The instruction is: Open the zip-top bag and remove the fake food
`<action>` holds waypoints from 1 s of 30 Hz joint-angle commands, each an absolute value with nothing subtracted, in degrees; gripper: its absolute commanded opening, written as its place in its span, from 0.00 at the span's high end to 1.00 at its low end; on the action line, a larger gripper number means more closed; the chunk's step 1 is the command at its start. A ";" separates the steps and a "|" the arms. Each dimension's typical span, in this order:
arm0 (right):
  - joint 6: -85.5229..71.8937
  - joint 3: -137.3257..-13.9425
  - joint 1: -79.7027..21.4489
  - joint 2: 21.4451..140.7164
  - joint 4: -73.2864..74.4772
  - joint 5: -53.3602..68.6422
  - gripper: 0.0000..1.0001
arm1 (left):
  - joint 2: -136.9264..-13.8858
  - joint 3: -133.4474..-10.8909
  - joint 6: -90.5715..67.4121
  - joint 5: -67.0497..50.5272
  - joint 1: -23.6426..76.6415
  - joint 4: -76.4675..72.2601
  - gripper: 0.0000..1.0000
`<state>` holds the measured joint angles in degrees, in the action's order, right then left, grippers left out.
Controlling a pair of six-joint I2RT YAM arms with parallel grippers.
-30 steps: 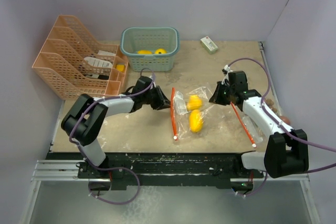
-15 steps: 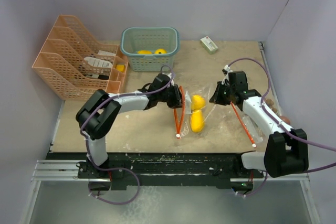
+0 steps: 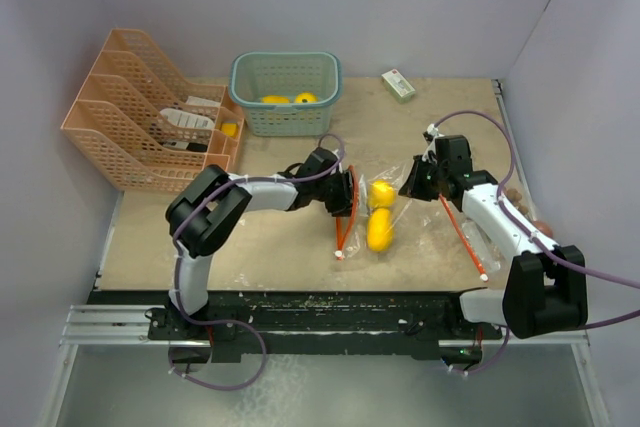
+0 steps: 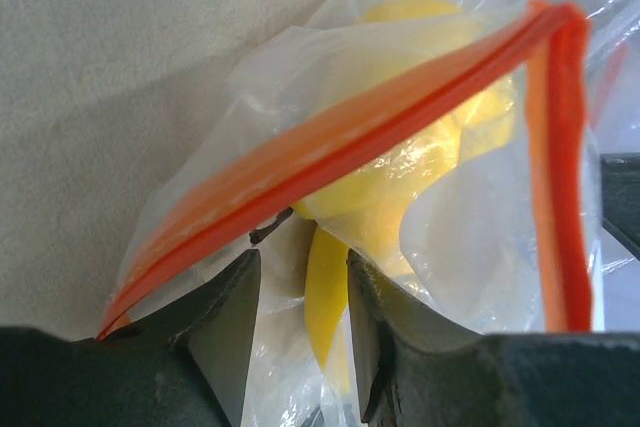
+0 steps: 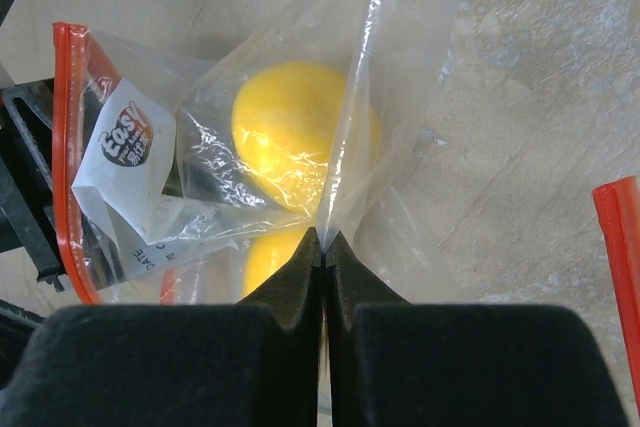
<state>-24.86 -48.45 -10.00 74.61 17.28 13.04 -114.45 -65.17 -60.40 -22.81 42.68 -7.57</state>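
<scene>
Left pincer (image 4: 300,269) at bag (image 4: 470,247) mouth; basket (image 3: 290,119) behind.

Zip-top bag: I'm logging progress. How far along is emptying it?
Done: the red zip of the zip-top bag gapes open. In hand: the right hand pinches its film; the open left hand sits at the mouth. Left: both yellow fake food pieces lie inside.

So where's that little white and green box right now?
In the top view, the white-green box lies near the table's far edge, just right of the teal basket.
</scene>
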 commanded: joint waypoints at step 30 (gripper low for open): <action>-23.90 -48.16 -9.84 74.79 16.17 15.22 1.00 | -121.66 -82.22 -45.43 -22.33 53.10 12.43 0.17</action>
